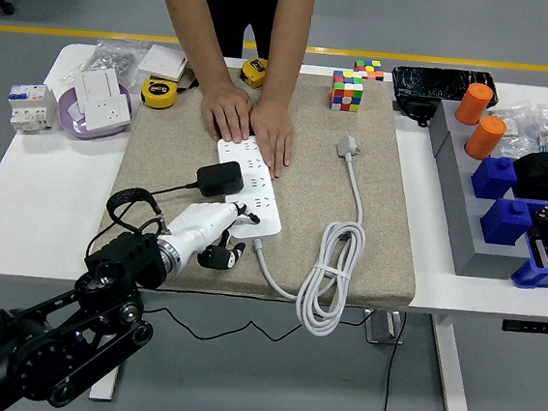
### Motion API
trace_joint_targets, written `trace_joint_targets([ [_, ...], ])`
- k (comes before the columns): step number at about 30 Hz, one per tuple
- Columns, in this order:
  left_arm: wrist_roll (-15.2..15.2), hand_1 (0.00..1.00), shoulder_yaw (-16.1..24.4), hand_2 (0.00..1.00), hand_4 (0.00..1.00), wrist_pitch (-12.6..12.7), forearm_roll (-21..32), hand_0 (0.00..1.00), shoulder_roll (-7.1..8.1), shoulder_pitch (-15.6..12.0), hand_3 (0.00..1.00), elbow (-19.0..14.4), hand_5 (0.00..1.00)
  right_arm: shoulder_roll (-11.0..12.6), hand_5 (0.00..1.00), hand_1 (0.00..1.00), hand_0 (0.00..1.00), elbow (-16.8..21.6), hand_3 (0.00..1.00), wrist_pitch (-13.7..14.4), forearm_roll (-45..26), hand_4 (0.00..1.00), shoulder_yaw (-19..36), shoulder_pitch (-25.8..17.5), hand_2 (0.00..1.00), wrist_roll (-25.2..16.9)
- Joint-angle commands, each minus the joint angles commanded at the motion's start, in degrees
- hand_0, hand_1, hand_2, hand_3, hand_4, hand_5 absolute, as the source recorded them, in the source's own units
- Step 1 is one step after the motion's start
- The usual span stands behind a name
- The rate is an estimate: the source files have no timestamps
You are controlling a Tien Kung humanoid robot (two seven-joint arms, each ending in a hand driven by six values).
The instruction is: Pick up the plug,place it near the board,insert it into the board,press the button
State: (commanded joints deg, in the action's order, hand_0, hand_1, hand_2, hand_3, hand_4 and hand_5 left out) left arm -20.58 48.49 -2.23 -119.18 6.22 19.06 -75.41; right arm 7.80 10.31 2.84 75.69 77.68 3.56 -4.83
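The white power board (259,187) lies on the beige mat (388,226). A black plug (220,178) sits in the board's left side, and its black cord loops off to the left. My left hand (228,244) is at the board's near end. Its white back lies over that corner, one finger reaches onto the board, and the dark fingers (219,257) curl beneath, holding nothing. The button is hidden under my hand. A person at the far side presses both hands (253,121) flat on the board's far end.
The board's white cable lies coiled (331,269) on the mat, with its own plug (349,147) further back. A colour cube (347,90) and tape measures (159,92) sit behind. A grey bin wall (454,199) and blue boxes (508,194) stand to the right.
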Motion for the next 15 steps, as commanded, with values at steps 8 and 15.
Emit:
trace_joint_targets([
  [8, -0.02, 0.028, -0.24, 0.158, 0.515, -0.05, -0.82, 0.088, 0.0, 0.0, 0.778, 0.91, 0.002, 0.02, 0.998, 0.847, 0.949, 0.0, 0.79, 0.03, 0.13, 0.998, 0.24, 0.08, 0.781, -0.01],
  [15, -0.41, 0.028, 0.64, 0.157, 0.511, -0.56, -1.75, 0.088, 0.25, -0.21, 0.774, -1.59, 0.002, -0.01, 0.998, 0.847, 0.949, 0.0, 0.79, 0.05, 0.16, 0.998, 0.43, 0.17, 0.78, 0.02],
])
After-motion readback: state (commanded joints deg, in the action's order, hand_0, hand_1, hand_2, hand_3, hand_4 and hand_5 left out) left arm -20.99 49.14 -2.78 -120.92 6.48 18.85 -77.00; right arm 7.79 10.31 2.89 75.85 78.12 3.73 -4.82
